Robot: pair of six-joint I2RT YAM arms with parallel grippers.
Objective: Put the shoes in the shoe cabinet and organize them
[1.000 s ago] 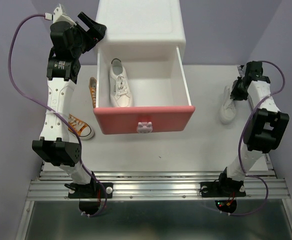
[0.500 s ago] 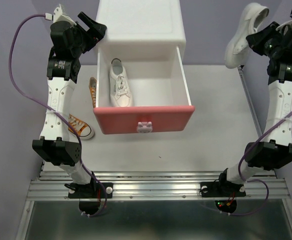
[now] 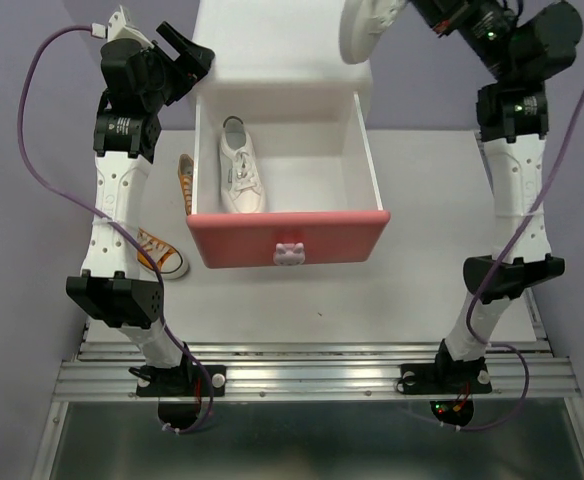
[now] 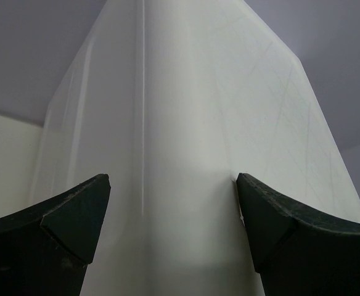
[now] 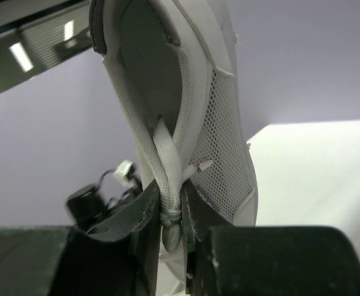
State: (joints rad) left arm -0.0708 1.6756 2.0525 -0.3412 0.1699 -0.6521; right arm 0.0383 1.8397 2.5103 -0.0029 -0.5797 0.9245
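The right gripper [image 5: 171, 208] pinches the white sneaker [image 5: 222, 117] by its laces [image 5: 165, 161]; a dark shape [image 5: 87, 200] behind, perhaps the other arm, is blurred.

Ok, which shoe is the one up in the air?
Find the white shoe cabinet with its pink drawer pulled open. Above its right edge, the right gripper pinches a white sneaker by its laces. It is the only shoe hanging in the air: the other white sneaker lies in the drawer, and the orange ones sit on the table.
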